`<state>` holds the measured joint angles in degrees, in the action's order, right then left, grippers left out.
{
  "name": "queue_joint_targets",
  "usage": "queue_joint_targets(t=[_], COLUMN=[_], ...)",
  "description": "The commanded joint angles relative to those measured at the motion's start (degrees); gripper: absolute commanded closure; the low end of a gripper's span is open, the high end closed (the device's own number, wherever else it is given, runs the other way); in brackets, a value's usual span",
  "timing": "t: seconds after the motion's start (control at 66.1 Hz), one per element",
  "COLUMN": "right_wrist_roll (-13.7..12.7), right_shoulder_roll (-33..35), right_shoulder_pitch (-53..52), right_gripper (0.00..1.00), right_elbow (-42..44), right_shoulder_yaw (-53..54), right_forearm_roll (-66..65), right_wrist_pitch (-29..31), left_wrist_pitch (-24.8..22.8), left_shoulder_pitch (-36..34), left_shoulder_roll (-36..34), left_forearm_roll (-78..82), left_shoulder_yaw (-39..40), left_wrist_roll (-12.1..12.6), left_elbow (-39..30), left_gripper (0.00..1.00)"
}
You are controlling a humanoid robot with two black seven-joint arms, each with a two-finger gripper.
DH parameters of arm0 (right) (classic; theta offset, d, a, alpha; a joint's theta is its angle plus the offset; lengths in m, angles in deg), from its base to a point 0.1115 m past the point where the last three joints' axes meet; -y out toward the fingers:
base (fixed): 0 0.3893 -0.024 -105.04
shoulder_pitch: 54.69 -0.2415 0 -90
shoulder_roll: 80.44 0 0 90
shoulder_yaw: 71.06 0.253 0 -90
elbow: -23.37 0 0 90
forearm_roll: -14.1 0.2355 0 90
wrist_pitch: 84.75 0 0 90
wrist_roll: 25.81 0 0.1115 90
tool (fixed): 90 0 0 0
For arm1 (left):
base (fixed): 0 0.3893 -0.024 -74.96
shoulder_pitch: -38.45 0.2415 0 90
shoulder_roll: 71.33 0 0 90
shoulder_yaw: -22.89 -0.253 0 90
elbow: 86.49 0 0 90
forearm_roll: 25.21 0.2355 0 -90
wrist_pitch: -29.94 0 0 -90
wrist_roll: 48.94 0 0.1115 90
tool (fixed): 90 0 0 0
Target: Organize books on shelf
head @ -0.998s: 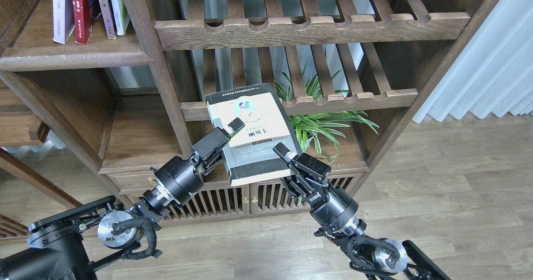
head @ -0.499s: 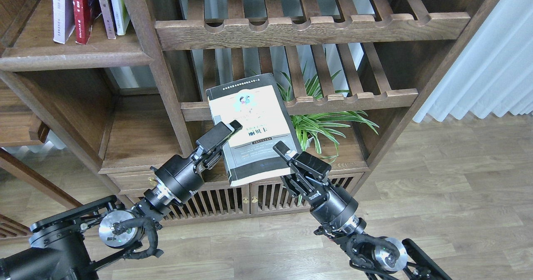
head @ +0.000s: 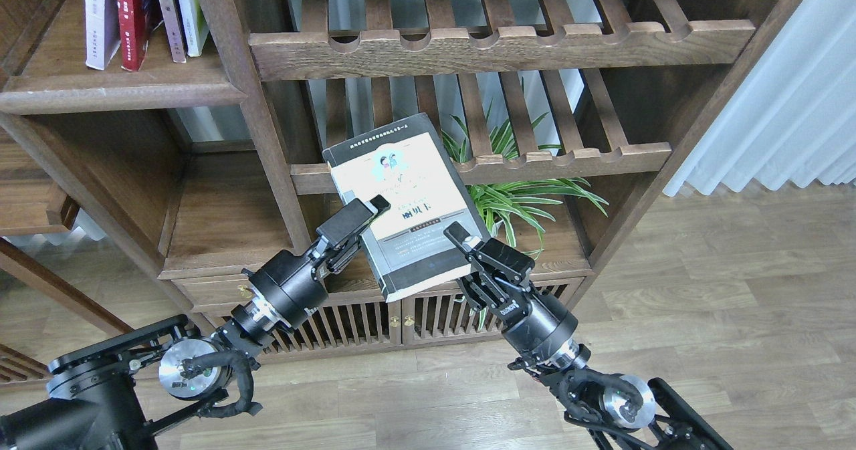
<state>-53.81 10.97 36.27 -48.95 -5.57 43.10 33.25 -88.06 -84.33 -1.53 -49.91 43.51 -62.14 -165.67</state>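
A thick black book (head: 408, 202) with a pale yellow panel is held in the air in front of the slatted racks, tilted with its top to the left. My right gripper (head: 463, 237) is shut on its lower right corner. My left gripper (head: 369, 213) is at its left edge with the upper finger over the cover; its jaws are shut on that edge. The shelf (head: 120, 92), a solid dark-brown board, is at the upper left. On it stand a pale lavender-white book (head: 100, 19) and a red book (head: 134, 19).
Two thin books (head: 179, 12) stand right of the red one. Slatted racks with notched rails (head: 501, 45) fill the middle. A green plant (head: 518, 199) sits behind the held book. A bookcase post (head: 247, 102) separates the shelf from the racks. A white curtain (head: 789, 102) hangs at right.
The black book has turned counter-clockwise, its bottom swinging right. My right gripper moved slightly with it. My left gripper's jaws closed about half a second ago and have since stayed in place.
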Motion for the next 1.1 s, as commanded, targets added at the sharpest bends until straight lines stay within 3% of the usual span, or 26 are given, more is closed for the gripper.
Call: queue_joint_targets(t=[0.0,0.514,0.862,0.998,1.089], right_wrist_roll=[0.00,0.00,0.00,0.13,2.24], right_shoulder_roll=[0.00,0.00,-0.62,-0.71,-0.79], right_shoulder_pitch=[0.10,0.89,0.89,0.72,0.72], right_gripper=[0.91,0.58,0.25,0.21,0.19], right_elbow=[0.07,-0.01,0.16,0.25,0.42], right_shoulder_yaw=[0.43,1.22,4.29,7.28,8.78], right_forearm_roll=[0.27,0.10,-0.61,-0.70,-0.70], right_wrist_pitch=[0.00,0.00,0.00,0.00,0.00], left_wrist_pitch=[0.00,0.00,0.00,0.00,0.00], left_shoulder_pitch=[0.00,0.08,0.08,0.08,0.00], left_shoulder_roll=[-0.11,-0.72,-0.90,-0.90,-0.90], left_forearm_roll=[0.01,0.10,0.10,0.10,0.45], left_shoulder_yaw=[0.04,0.04,0.04,0.12,0.12], left_wrist_roll=[-0.07,0.01,0.10,0.45,0.45], left_elbow=[-0.01,-0.01,-0.01,-0.01,-0.01], left_gripper=[0.92,0.92,0.93,0.93,0.93])
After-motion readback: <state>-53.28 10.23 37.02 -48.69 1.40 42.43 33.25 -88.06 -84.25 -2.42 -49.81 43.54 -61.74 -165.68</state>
